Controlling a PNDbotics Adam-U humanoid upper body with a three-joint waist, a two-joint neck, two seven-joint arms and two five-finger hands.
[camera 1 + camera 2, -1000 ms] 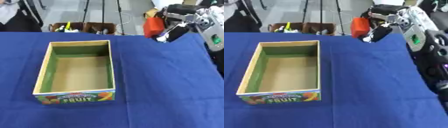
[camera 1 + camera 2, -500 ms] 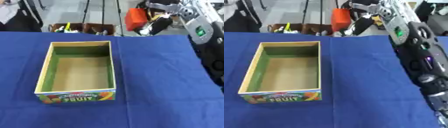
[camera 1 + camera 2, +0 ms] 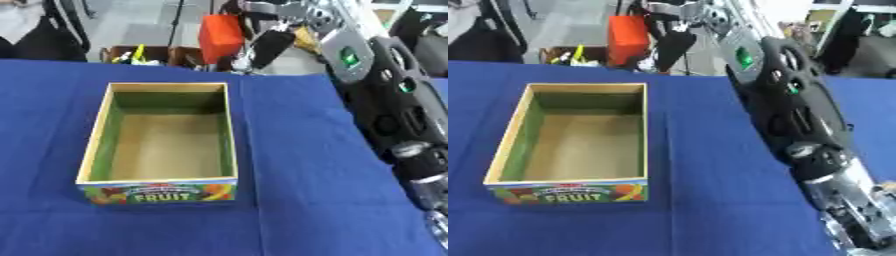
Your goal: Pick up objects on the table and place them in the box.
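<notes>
The robot's right hand (image 3: 262, 42) grips a red block (image 3: 219, 31), its fingers curled round the block's right side, and holds it in the air just beyond the far edge of the box (image 3: 159, 140). The box, marked FRUIT on its near wall, sits open-topped on the blue table (image 3: 297, 165), with the right arm (image 3: 785, 95) running along the box's right side. The left hand does not show.

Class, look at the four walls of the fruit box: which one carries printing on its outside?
The short wall nearest the camera, printed with fruit pictures and the word FRUIT. The other walls of the box show no printing.
</notes>
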